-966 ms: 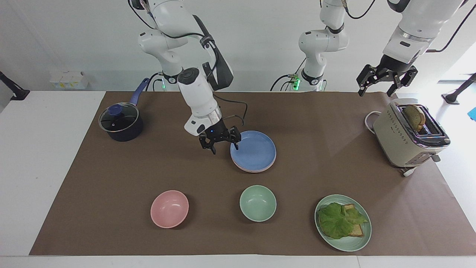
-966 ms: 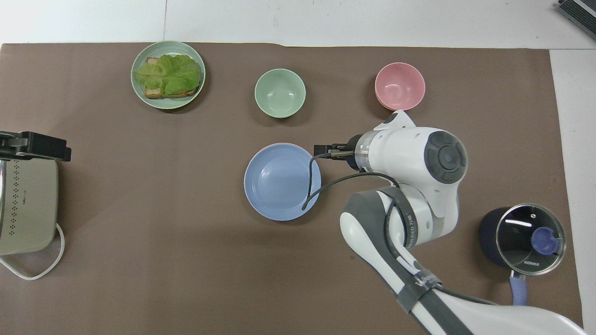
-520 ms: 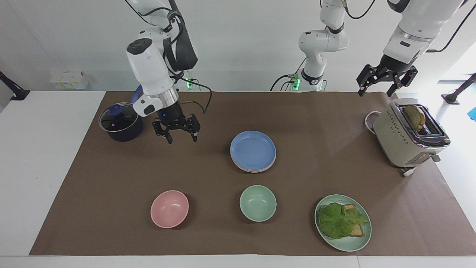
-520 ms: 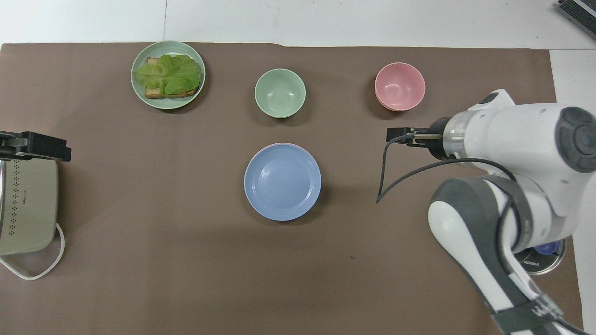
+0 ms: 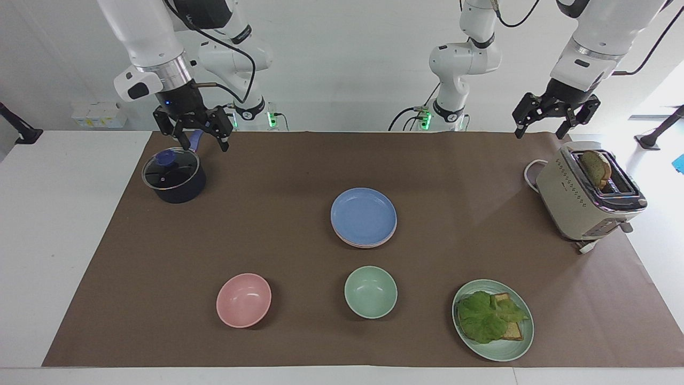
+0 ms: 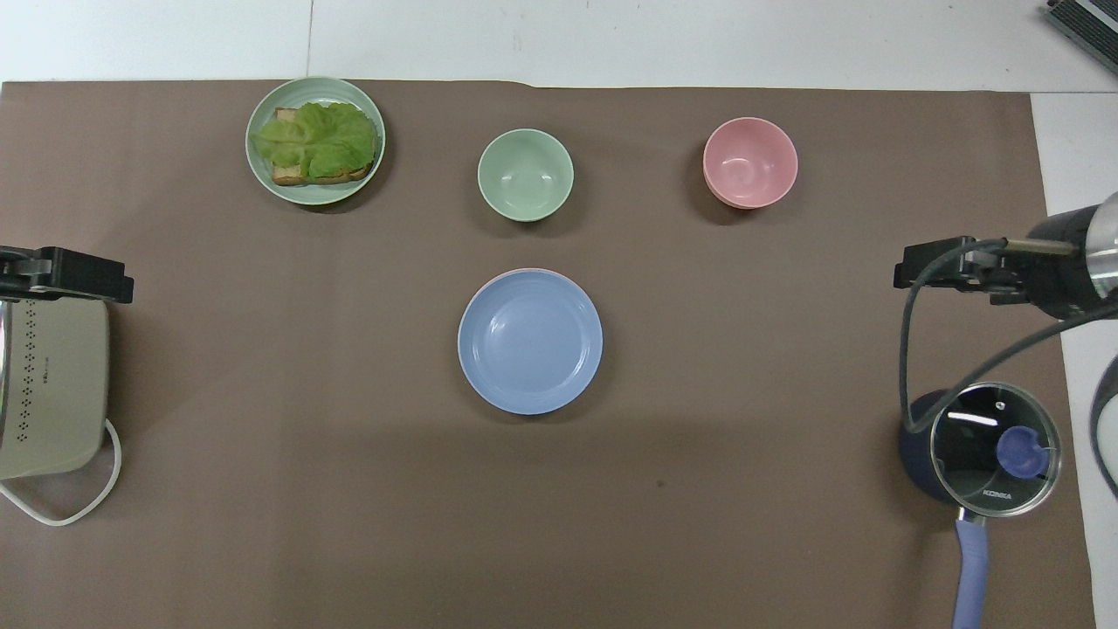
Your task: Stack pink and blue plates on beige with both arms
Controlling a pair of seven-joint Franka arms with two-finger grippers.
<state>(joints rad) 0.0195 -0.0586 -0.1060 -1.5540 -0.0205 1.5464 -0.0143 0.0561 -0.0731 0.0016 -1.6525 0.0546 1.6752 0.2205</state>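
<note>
The blue plate (image 5: 364,214) (image 6: 530,341) lies on top of a stack in the middle of the brown mat. A pale pink plate rim (image 5: 366,244) shows just under it. The beige plate is hidden beneath them. My right gripper (image 5: 195,140) (image 6: 926,264) hangs open and empty, raised over the mat's edge next to the pot, well away from the stack. My left gripper (image 5: 539,132) (image 6: 61,275) waits open and empty in the air by the toaster.
A dark pot with glass lid (image 5: 173,176) stands at the right arm's end, a beige toaster (image 5: 588,195) holding bread at the left arm's end. Farther out stand a pink bowl (image 5: 243,299), a green bowl (image 5: 371,292) and a green plate (image 5: 515,350) with lettuce and toast.
My right gripper left the blue plate's edge, rose and swung away to above the pot. The stack and the left arm stayed still.
</note>
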